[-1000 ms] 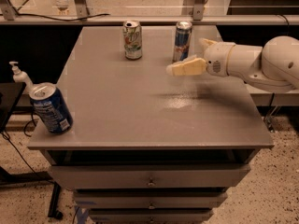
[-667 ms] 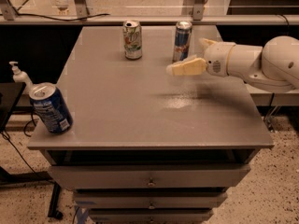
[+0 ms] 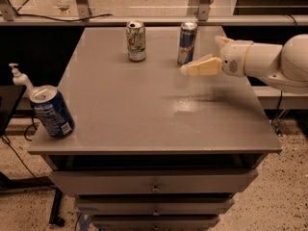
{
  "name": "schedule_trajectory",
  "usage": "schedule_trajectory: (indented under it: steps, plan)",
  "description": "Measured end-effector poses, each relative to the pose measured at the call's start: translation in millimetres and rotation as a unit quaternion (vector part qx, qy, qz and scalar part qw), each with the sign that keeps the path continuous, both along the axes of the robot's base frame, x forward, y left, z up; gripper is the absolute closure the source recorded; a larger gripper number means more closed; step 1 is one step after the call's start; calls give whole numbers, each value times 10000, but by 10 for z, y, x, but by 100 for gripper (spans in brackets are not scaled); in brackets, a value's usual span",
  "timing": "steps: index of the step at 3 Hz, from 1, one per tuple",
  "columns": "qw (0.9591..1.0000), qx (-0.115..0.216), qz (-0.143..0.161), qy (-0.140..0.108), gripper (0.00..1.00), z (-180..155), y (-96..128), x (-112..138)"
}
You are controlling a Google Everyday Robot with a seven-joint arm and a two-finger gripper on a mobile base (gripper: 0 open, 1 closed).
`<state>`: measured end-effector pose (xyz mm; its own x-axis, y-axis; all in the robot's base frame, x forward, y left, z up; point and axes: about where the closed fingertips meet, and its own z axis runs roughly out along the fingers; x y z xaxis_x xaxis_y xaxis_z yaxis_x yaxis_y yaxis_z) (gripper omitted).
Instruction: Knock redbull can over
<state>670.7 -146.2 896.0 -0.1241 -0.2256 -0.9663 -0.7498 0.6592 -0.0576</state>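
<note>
Reaching in from the right edge of the frame with the claw [image 3: 199, 54] spread open and gripping nothing, hovering over the tabletop [image 3: 144, 109] with its lower tip just beside the foot of the slim can [image 3: 187, 43], contact impossible to tell. Showing that slim can standing upright at the upper middle of the frame, near the tabletop's far edge, with a white-and-green can [image 3: 136, 41] standing to its left. Showing a wider blue can [image 3: 51, 111] sitting at the tabletop's lower-left corner.

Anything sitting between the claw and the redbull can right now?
No. The camera view shows only bare tabletop between the redbull can and the claw, which is close by on its right.
</note>
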Motion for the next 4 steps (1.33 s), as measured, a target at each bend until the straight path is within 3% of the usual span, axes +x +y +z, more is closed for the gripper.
schedule_trajectory:
  steps: [2, 4]
  plan:
    - [9999, -27, -48, -137, 0, 61, -155, 121]
    - [9995, 148, 107, -258, 0, 62, -49, 257]
